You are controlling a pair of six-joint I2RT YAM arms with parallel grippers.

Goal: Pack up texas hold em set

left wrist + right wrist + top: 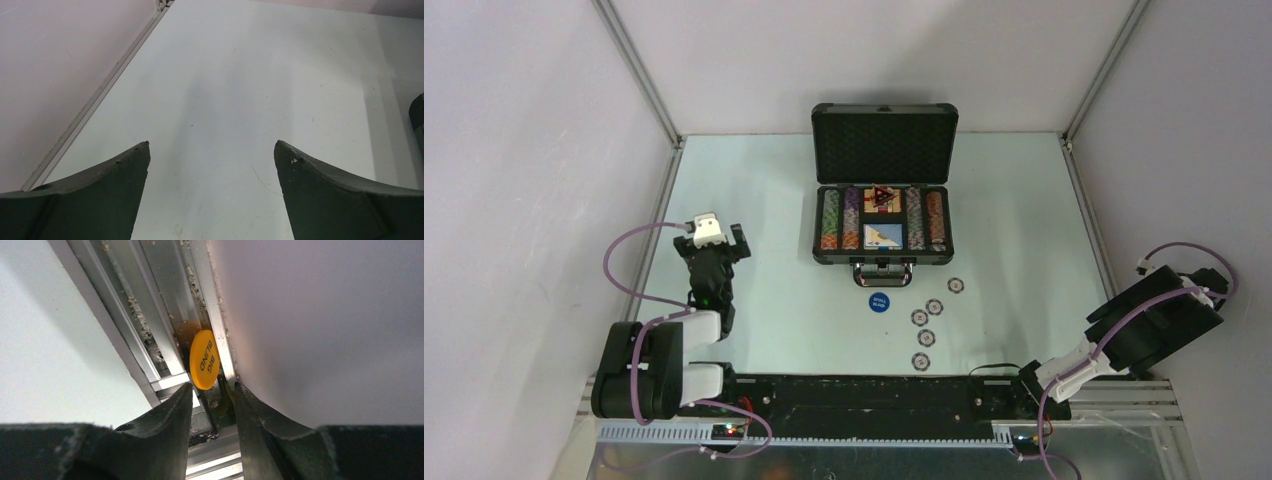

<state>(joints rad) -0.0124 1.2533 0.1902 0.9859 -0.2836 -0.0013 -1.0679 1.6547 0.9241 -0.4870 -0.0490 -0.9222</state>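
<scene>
The dark briefcase (883, 256) lies open at the back middle, its slots filled with rows of striped chips (831, 220) and card boxes (883, 237). A blue round button (879, 301) and several loose striped chips (926, 338) lie on the table in front of it. An orange button (205, 360) marked BIG BLIND sits on edge in the metal rail by the right wall. My right gripper (213, 385) (1209, 285) is partly open just short of it, holding nothing. My left gripper (211, 145) (721, 243) hangs wide open over bare table at the left.
The aluminium rail (150, 325) runs along the foot of the right wall (325, 315). A similar rail (95, 100) borders the left wall. The black base bar (864, 392) lies along the near edge. A dark edge (418, 117) shows at the left wrist view's right border.
</scene>
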